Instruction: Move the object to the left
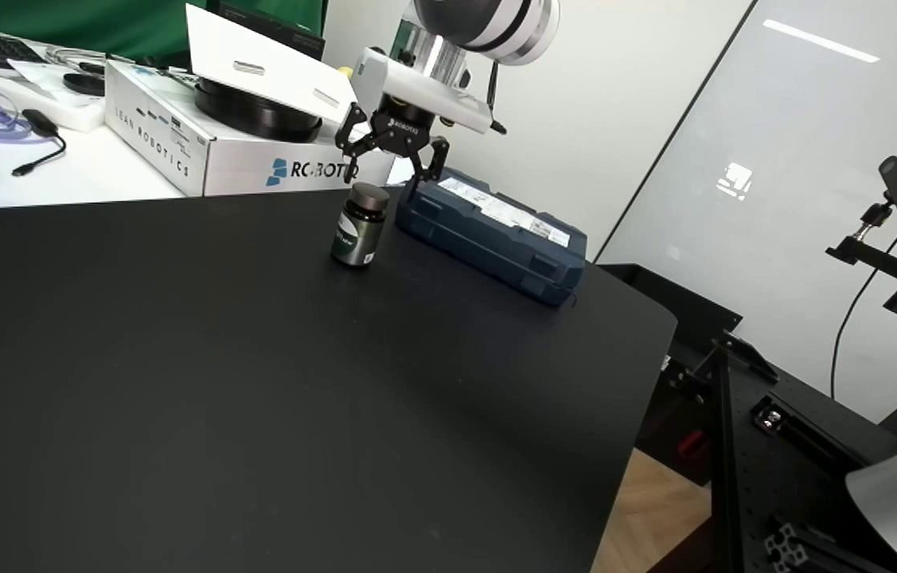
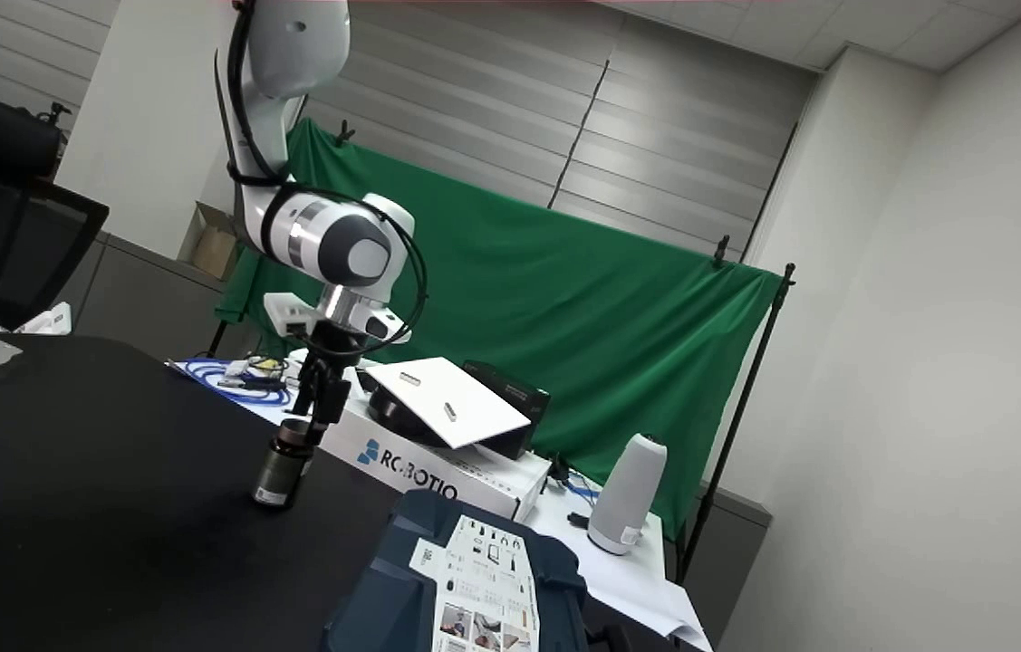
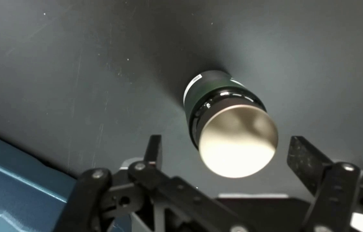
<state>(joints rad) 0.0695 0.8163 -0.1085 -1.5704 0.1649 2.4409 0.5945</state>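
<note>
The gripper (image 1: 384, 173) is spread, its 2 fingers (image 3: 307, 162) apart close to the cap (image 3: 239, 141) of the dark green bottle (image 1: 358, 232) — upright on the black tabletop (image 1: 257, 382), near the dark blue case (image 1: 488, 235).

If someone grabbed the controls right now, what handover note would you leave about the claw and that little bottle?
Gripper: open, holding nothing; in the wrist view the bottle shows between its fingers, with a gap each side.
Where things are: the bottle stands on the dark table, near the blue case.
Done: gripper positioned close to the bottle; no grip yet.
Left to do: probably close on it, shift it left, let go.
</note>
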